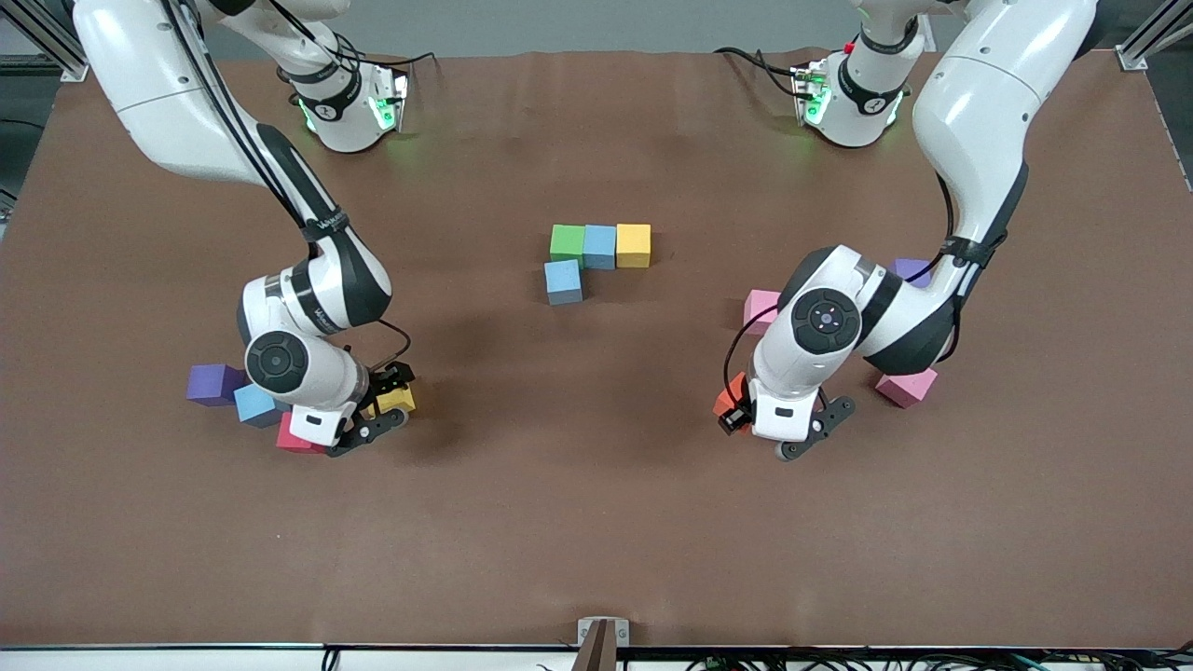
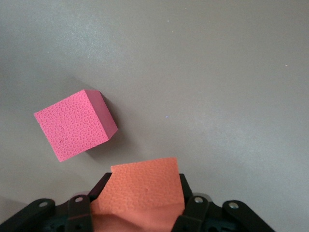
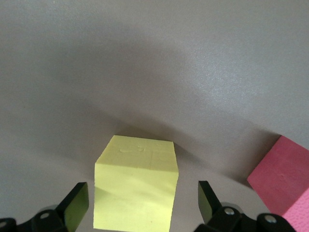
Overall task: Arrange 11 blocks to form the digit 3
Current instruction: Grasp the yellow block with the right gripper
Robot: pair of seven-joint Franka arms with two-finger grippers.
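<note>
You've 4 of 12 placed: matte foam cube row (image 1: 601, 246). Near it, left gripper (image 2: 145, 203) clamps orange foam cube (image 2: 145, 191); right gripper (image 3: 142, 205) gapes around yellow foam cube (image 3: 136, 186).

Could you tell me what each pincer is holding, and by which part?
Left pincer clamps the orange block by two opposite side faces. Right pincer, open, straddles the yellow block, holding nothing.

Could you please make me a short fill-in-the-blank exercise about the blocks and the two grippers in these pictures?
1. The left gripper is shut on the ____ block.
2. The open right gripper has a ____ block between its fingers.
3. In the placed row, the middle light blue block sits between a green block and a ____ one.

Missing words: orange; yellow; yellow
</note>
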